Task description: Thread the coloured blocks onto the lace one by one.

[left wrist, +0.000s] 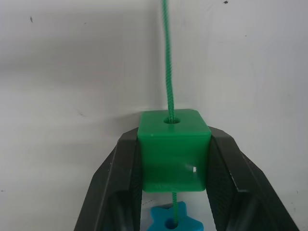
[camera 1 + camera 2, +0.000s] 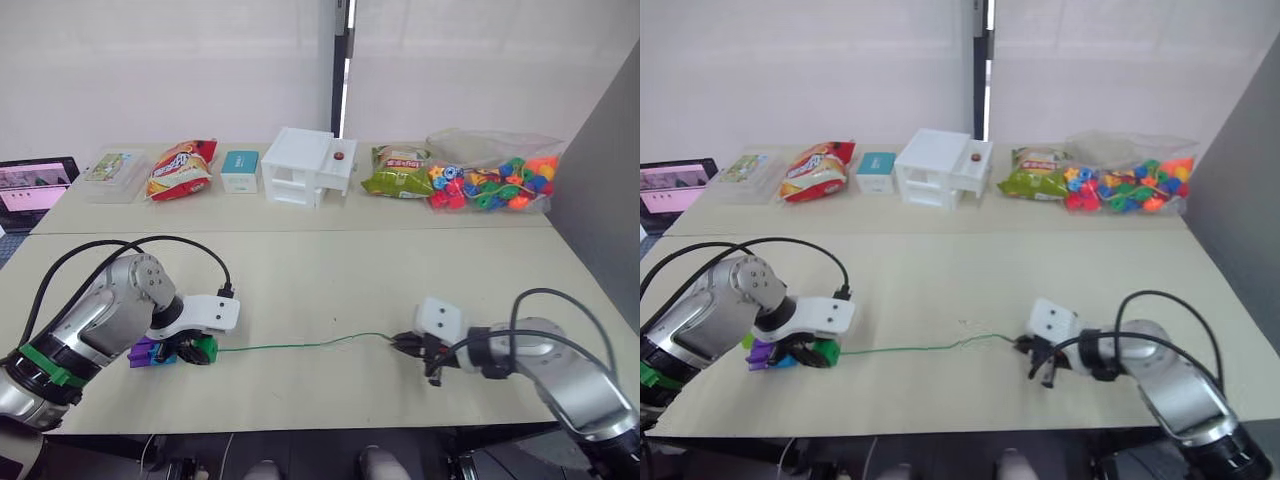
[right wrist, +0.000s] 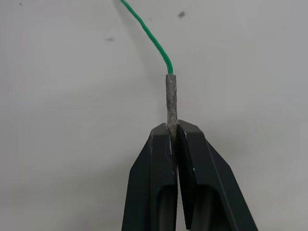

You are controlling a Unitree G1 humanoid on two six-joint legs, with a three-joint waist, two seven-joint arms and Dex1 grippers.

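Observation:
A thin green lace runs across the near table between my two grippers. My left gripper is shut on a dark green block with the lace passing through its hole. A blue block sits on the lace right behind it, and a purple block lies beside them under my left wrist. My right gripper is shut on the lace's stiff greyish tip, low over the table at the near right.
On the far table stand a clear bag of mixed bright beads, a green snack bag, a white drawer unit, a small teal box, a red snack bag and a clear box. A laptop sits far left.

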